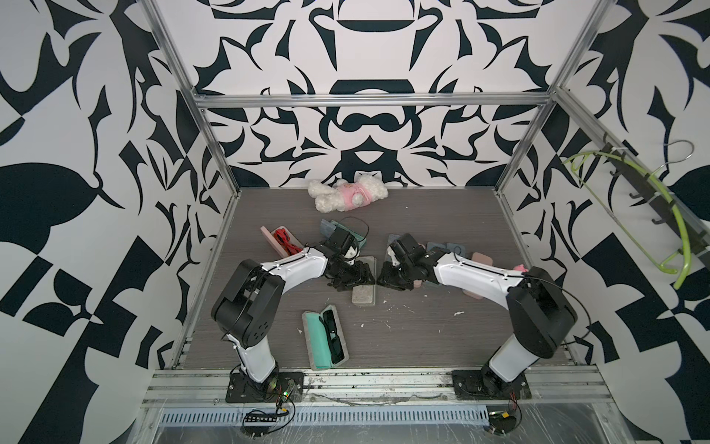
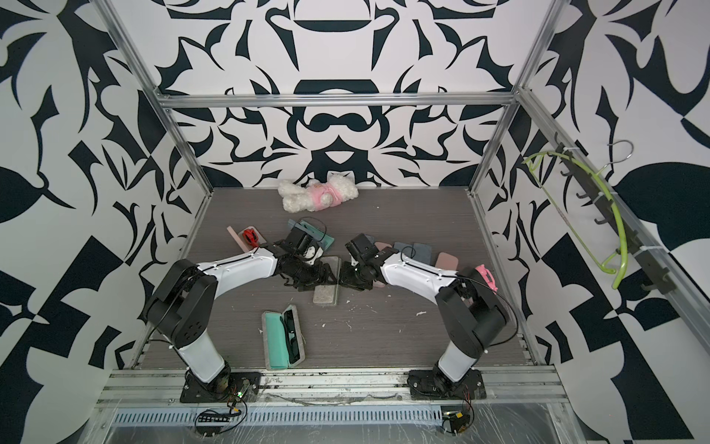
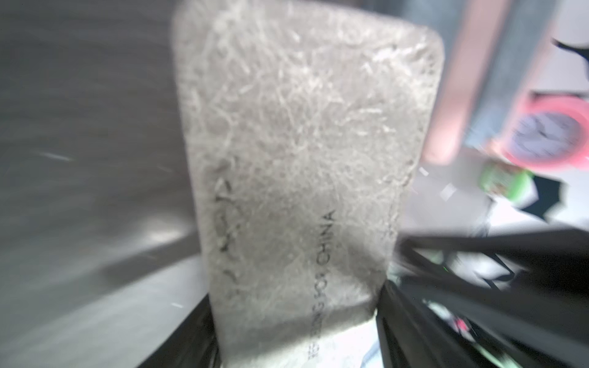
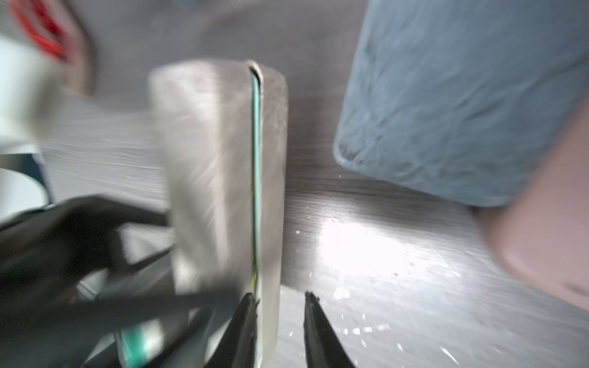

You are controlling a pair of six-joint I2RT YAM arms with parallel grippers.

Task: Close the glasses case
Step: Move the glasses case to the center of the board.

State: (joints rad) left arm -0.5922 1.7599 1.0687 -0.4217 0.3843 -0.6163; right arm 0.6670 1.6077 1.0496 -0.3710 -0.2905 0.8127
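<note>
The grey glasses case point(image 1: 363, 296) lies mid-table in both top views point(image 2: 325, 296), with both grippers at its middle. My left gripper point(image 1: 355, 278) reaches over it from the left. In the left wrist view the case point(image 3: 296, 143) fills the gap between the black fingers point(image 3: 401, 318), which press on both long sides. My right gripper point(image 1: 383, 279) is at the case's right edge. In the right wrist view the case point(image 4: 210, 159) is nearly shut, with a thin teal seam showing. The right gripper point(image 4: 280, 298) is open: one fingertip lies at the seam, the other stands off the side.
An open teal-lined case with black glasses point(image 1: 325, 338) lies at the front. A pink case with red glasses point(image 1: 282, 242) and a teal case point(image 1: 359, 230) sit behind the left arm. Closed cases point(image 1: 480, 257) line the right. A plush toy point(image 1: 347, 196) lies at the back.
</note>
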